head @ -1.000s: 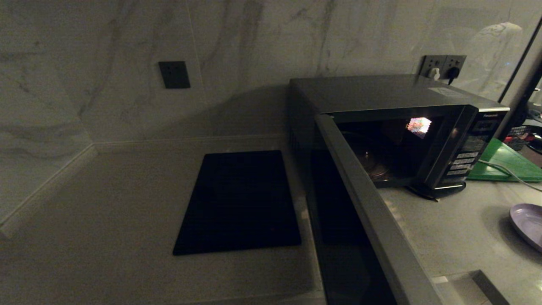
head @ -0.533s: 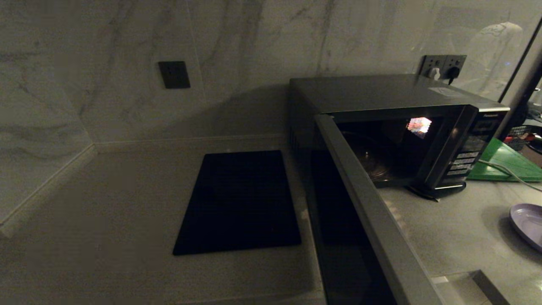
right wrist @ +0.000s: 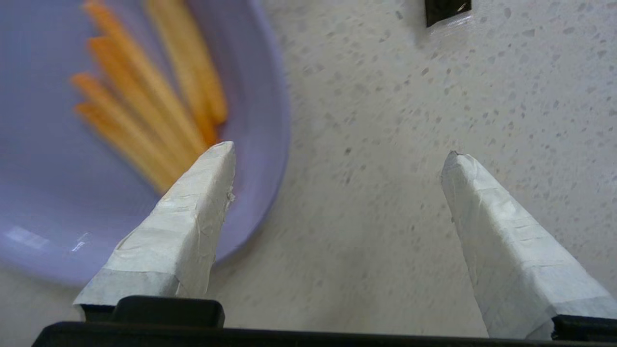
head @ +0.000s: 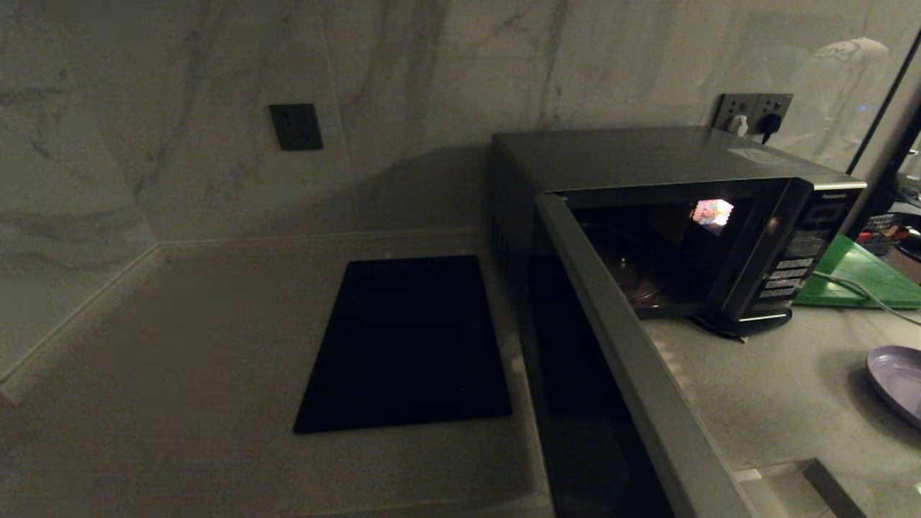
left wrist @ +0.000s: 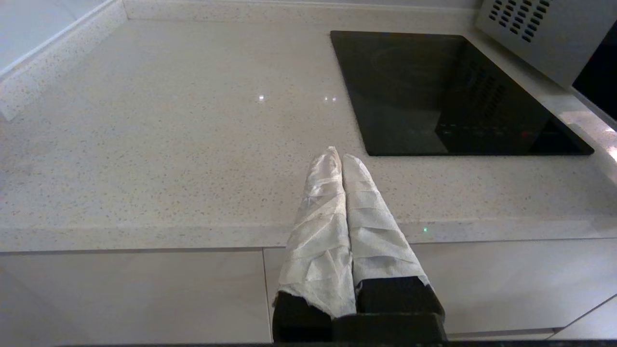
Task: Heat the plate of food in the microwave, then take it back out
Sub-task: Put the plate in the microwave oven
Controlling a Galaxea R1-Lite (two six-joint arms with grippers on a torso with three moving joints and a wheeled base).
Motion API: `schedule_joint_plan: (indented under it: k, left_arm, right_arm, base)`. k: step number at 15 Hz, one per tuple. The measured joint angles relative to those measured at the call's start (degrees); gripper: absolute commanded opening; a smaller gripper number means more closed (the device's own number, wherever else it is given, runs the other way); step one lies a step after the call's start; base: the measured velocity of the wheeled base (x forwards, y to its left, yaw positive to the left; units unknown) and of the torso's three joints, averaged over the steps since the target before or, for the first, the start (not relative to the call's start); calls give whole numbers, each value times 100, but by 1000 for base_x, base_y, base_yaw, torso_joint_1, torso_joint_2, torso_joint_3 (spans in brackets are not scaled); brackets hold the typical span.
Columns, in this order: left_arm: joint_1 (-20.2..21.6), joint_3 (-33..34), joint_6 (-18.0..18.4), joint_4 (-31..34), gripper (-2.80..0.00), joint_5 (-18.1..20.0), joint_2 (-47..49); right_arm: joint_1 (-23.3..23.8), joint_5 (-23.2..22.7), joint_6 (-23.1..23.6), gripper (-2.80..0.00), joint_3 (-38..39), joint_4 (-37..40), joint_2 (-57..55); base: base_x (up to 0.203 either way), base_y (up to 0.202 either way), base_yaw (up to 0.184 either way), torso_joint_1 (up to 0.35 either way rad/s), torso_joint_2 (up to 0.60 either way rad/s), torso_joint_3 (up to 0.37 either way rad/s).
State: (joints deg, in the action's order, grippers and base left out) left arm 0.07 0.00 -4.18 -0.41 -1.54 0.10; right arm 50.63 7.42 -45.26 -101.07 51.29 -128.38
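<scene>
We hold the right gripper [right wrist: 337,154] jaws apart over the plate of food [right wrist: 58,193] rim, one jaw above it, one beyond. Step: pickup for loading the open microwave [head: 669,216]. Next: lower, close on rim.

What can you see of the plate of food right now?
The plate of food is a round, shallow, pale-lavender plate with a glossy look, holding a few orange-yellow fry-like sticks lying side by side. It sits flat on the speckled countertop, outside the open microwave, at the head view's right edge. The open right gripper hovers by its rim, one finger over the plate; contact isn't discernible.
</scene>
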Motion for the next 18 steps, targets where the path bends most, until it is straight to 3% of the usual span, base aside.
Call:
schedule_joint_plan:
  k: [18]
  left_arm:
    - [0,0,0,-2,-280,0,0]
  right_arm:
    - [0,11,-65,0,-554,-79,-682]
  base:
    - [0,0,0,0,0,0]
